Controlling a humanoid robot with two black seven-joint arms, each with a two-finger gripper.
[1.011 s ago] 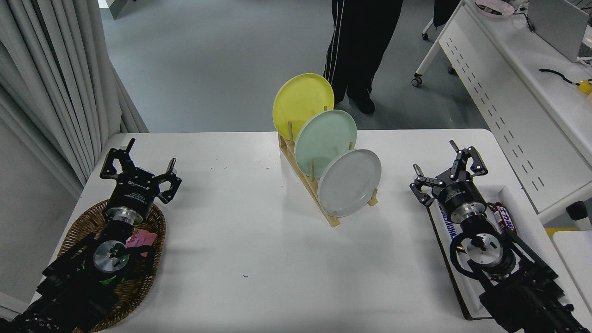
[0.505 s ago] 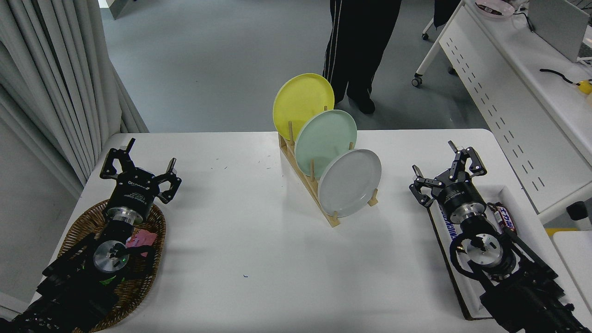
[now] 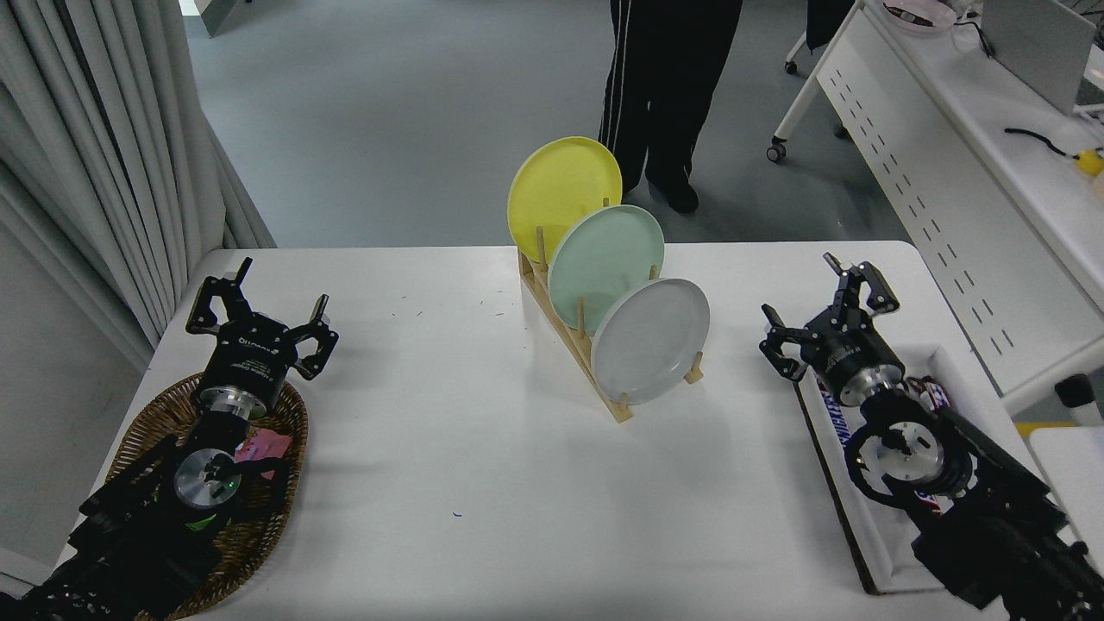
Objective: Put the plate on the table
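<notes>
White table (image 3: 483,483) carries: wooden rack (image 3: 576,354) (centre), wicker basket (image 3: 164,405) left, white tray (image 3: 862,517) right.

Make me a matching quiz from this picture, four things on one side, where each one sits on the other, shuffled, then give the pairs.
Things:
1. yellow plate
2. grey plate
3. left pincer
4. right pincer

Places:
A. over the far end of the white tray
B. rack's far slot
C. above the wicker basket
D. rack's near slot

Pairs: 1-B, 2-D, 3-C, 4-A
</notes>
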